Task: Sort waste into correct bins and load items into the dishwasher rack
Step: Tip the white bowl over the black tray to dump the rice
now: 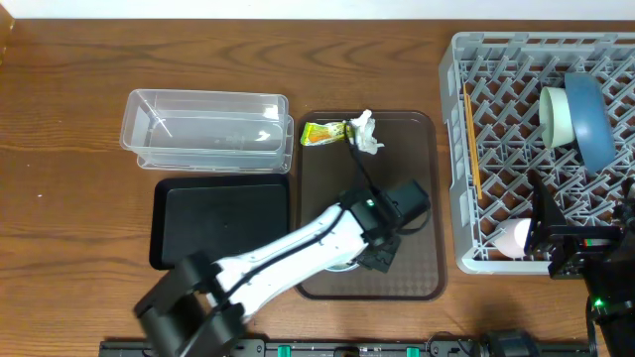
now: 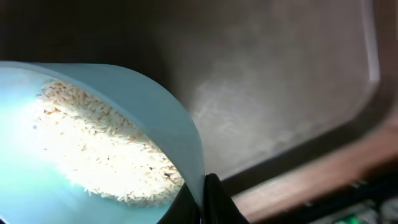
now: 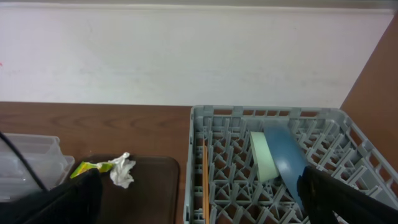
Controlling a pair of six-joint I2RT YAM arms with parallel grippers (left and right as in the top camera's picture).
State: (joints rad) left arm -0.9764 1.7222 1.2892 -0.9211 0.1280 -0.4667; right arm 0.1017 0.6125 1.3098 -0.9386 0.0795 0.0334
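Wood worktop (image 1: 60,198) under everything. Far right: grey dishwasher rack (image 1: 506,109), biggest thing here. Centre: brown serving tray (image 1: 327,188), just left of the rack. Further left: clear tub (image 1: 198,124) on the far side, black tray (image 1: 223,223) on the near side, the two just beside each other. Left arm (image 1: 288,253), white and black, reaches from the near edge over the brown serving tray. Inside the rack's far right part: large blue bowl (image 1: 593,119) standing on edge, pale-green bowl (image 1: 556,114) on edge just left of it, touching or nearly so. Over the near part of the brown serving tray: white bowl (image 2: 155,112), tilted, almost all hidden under the arm in the overhead view. Left fingers (image 2: 210,200) pinch its rim, seen in the wrist view. At the rack's near left corner, inside: small pink cup (image 1: 514,238), very pale. Just right of it: right fingers (image 1: 546,218), spread wide, gripping nothing. Along the rack's left wall, inside: wooden chopsticks (image 1: 471,149), lying lengthwise. At the far edge of the brown serving tray: crumpled white tissue (image 1: 365,134), touching the yellow-green snack wrapper (image 1: 322,132) on its left. Inside the white bowl: rice grains (image 2: 106,149), heaped across the bottom.
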